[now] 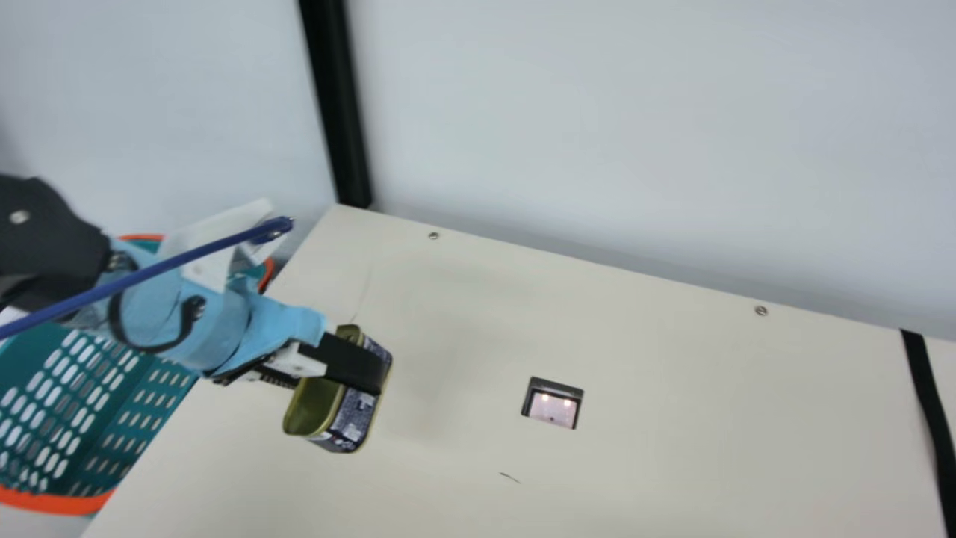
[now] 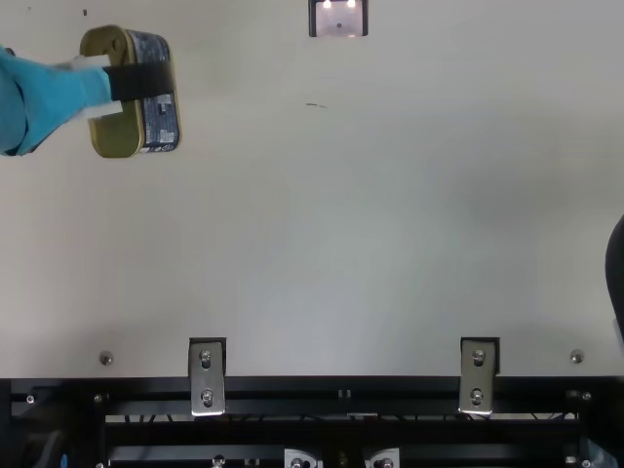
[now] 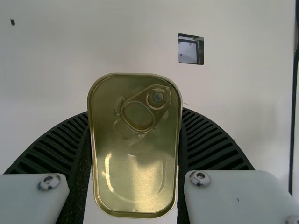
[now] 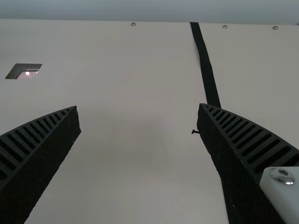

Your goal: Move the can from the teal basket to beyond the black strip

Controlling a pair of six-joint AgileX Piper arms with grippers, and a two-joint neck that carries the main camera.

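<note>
Gold-coloured, rounded-rectangular metal can with a dark printed side (image 1: 349, 430): clamped in the black, ribbed left end effector (image 1: 352, 368), at the cream desk's (image 1: 635, 359) side near the orange-rimmed teal plastic basket (image 1: 56, 502), well apart from the long black strip (image 1: 928, 403). Black, ribbed right end effector (image 4: 139, 111): fingers spread apart.

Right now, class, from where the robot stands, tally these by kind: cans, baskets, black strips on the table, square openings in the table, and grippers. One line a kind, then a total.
Can: 1
Teal basket: 1
Black strip: 1
Square opening: 1
Grippers: 2, the left gripper and the right gripper
Total: 6
</note>
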